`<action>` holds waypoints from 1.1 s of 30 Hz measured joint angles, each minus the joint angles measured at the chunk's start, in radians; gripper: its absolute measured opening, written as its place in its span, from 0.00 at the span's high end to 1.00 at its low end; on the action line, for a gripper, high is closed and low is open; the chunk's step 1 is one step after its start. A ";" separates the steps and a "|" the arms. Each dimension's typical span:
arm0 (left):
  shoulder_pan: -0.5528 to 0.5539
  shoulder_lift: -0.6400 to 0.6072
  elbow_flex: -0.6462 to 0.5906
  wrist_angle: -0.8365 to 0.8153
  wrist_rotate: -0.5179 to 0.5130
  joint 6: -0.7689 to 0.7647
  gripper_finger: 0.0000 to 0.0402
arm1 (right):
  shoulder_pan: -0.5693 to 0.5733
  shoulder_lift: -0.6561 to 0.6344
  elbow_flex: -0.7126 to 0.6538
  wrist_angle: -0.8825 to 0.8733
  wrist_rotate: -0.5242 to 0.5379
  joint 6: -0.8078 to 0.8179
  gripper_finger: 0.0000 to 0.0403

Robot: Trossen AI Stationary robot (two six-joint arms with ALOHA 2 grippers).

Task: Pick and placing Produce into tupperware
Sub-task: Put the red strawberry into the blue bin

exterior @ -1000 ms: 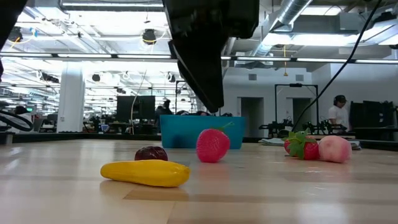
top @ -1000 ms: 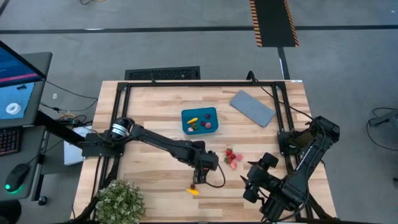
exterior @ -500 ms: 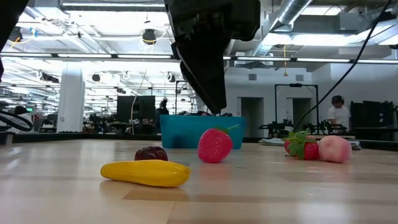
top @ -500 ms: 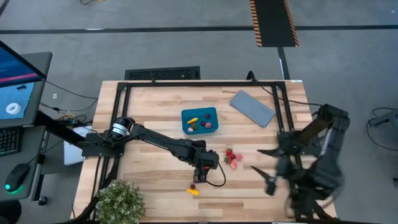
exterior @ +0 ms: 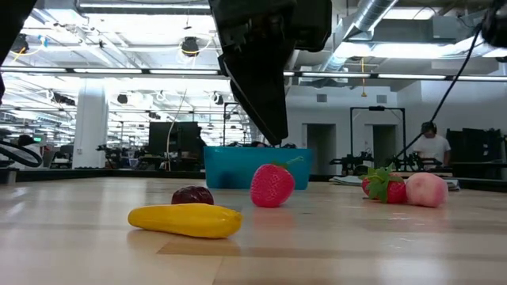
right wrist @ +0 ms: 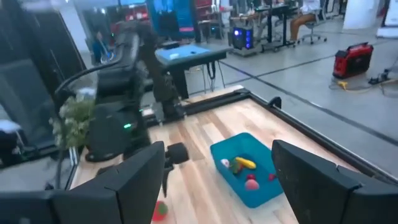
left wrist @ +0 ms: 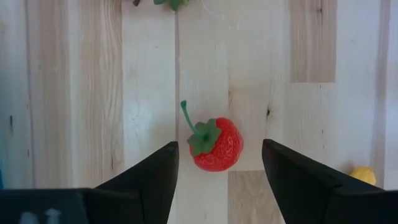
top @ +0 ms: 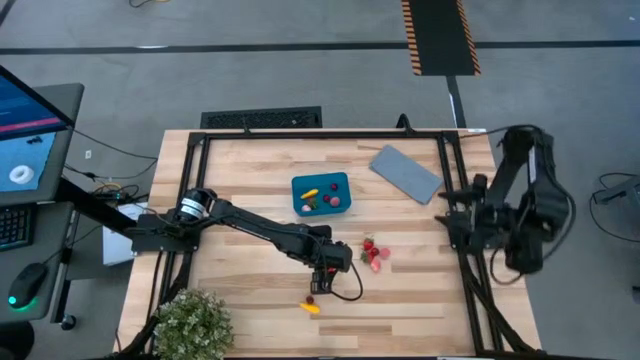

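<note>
A red strawberry [left wrist: 214, 144] with a green stalk lies on the wooden table, and my left gripper [left wrist: 219, 144] hangs open right above it, one finger on either side and clear of it. In the high view this gripper [top: 321, 278] is near the table's front middle. Beside the strawberry [exterior: 272, 185] lie a dark red piece [exterior: 192, 195] and a yellow piece [exterior: 186, 220]. More red and pink pieces [top: 373, 253] lie to the right. The teal tupperware [top: 321, 193] holds several pieces. My right gripper [right wrist: 217, 148] is open and empty, raised at the table's right edge [top: 462, 197].
A flat grey cloth [top: 405, 172] lies at the far right of the table. A leafy green plant [top: 190, 322] stands at the near left corner. A black frame [top: 300, 133] runs round the table. A monitor [top: 25, 130] stands off the table's left.
My right arm has swung up from the table's near right corner and gone toward the far edge along the right side; its gripper now points in over the table. My left gripper has kept still above the strawberry.
</note>
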 joint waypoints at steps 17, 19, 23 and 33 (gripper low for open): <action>-0.002 0.000 0.000 0.001 0.008 -0.008 0.45 | -0.106 -0.376 -0.281 0.062 -0.046 -0.001 0.21; 0.002 0.000 0.000 0.001 0.009 -0.008 0.45 | -0.107 -0.367 -0.284 0.075 -0.048 -0.002 0.21; 0.016 0.017 0.000 0.042 0.015 -0.009 0.45 | -0.107 -0.344 -0.285 0.115 -0.052 -0.033 0.21; 0.041 0.048 0.000 0.038 0.109 -0.018 0.39 | -0.107 -0.310 -0.285 0.239 -0.075 -0.139 0.21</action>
